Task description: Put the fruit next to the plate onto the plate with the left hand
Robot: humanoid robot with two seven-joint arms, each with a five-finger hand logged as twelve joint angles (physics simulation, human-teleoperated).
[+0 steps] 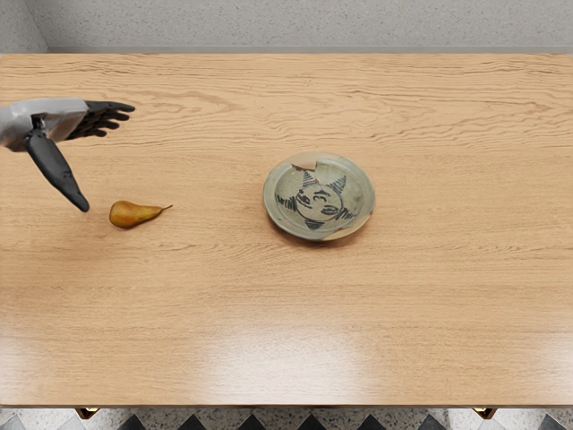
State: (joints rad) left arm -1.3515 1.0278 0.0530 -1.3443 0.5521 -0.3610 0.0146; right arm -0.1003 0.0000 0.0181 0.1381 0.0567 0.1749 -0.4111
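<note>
we've got our left robot hand hovering over the far left of the desk, fingers spread and loose, thumb angled down, gripping nothing. the pear lies on its side on the wood just beside that thumb tip, stem pointing toward the painted plate, well apart from it.
</note>
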